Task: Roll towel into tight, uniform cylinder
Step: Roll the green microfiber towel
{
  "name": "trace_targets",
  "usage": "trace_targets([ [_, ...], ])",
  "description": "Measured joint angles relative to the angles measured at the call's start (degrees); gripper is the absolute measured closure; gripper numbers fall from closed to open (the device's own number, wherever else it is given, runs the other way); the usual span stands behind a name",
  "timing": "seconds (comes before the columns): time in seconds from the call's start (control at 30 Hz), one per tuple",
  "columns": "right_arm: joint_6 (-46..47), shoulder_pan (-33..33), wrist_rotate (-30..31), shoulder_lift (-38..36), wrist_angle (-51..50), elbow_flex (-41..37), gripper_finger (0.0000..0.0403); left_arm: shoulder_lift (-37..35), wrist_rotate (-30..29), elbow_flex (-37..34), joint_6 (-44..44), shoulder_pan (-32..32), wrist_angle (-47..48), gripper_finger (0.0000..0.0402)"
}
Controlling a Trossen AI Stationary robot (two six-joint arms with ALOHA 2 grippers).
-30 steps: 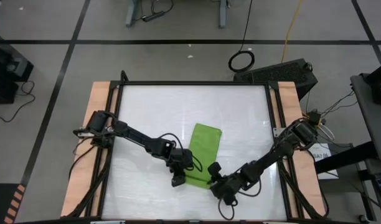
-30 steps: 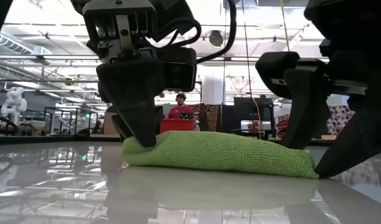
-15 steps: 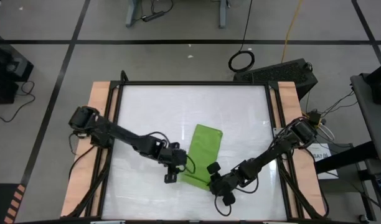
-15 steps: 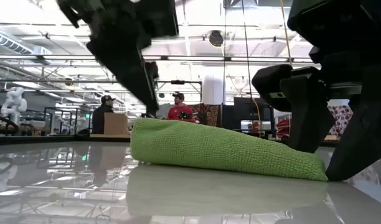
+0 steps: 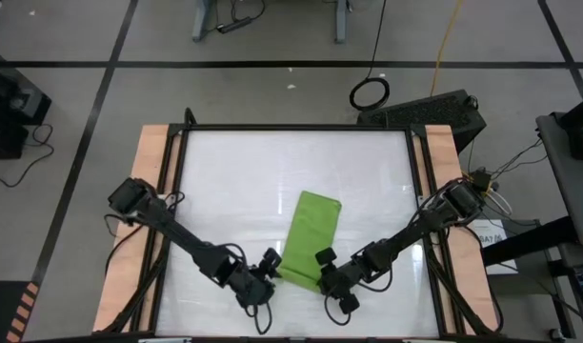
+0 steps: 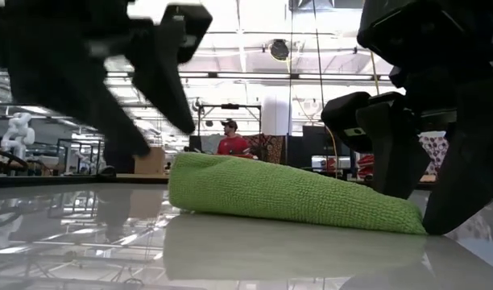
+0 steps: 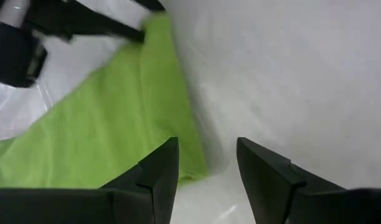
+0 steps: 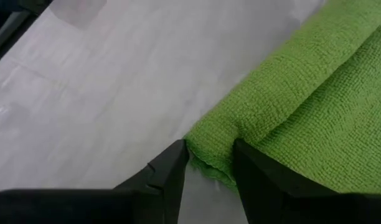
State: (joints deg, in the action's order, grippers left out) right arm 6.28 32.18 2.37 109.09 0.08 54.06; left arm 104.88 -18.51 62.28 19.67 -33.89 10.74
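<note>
The lime-green towel (image 5: 309, 236) lies on the white tabletop as a narrow folded strip running from far to near, its thick near end facing the low view (image 6: 287, 193). My left gripper (image 5: 267, 272) hovers open just left of the towel's near-left corner (image 7: 193, 163), touching nothing. My right gripper (image 5: 326, 272) is shut on the towel's near-right corner. My right gripper pinches the thick folded near-right corner of the towel (image 8: 210, 148) between its two fingers (image 8: 170, 171); several layers sit in the gap. The fingers slant down from the table's far right. That corner lies low on the tabletop (image 6: 408, 219), and the rest of the towel rests flat.
Bare white tabletop (image 5: 234, 171) stretches far and left of the towel. Wooden rails (image 5: 150, 162) and a black frame border the table's sides. A person in red (image 6: 232, 143) stands in the room beyond the table.
My left gripper has let go of the towel's near-left end, lifted, rolled about its wrist and swung toward the table's near edge, so it now comes from the far left. The freed left end of the towel has sprung up thicker. My right gripper has kept its hold.
</note>
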Motion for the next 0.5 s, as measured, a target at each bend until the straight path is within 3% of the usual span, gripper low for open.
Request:
trace_targets([
  [0.23,0.17,0.00,-0.22,0.04,1.87,-0.04,0.0275,3.93,-3.11,0.00,4.72,1.29,-0.54,0.0233],
  [0.5,1.03,0.00,-0.11,0.04,1.92,-0.02,0.0275,6.29,-1.74,0.17,7.14,3.67,-1.15,0.0233],
])
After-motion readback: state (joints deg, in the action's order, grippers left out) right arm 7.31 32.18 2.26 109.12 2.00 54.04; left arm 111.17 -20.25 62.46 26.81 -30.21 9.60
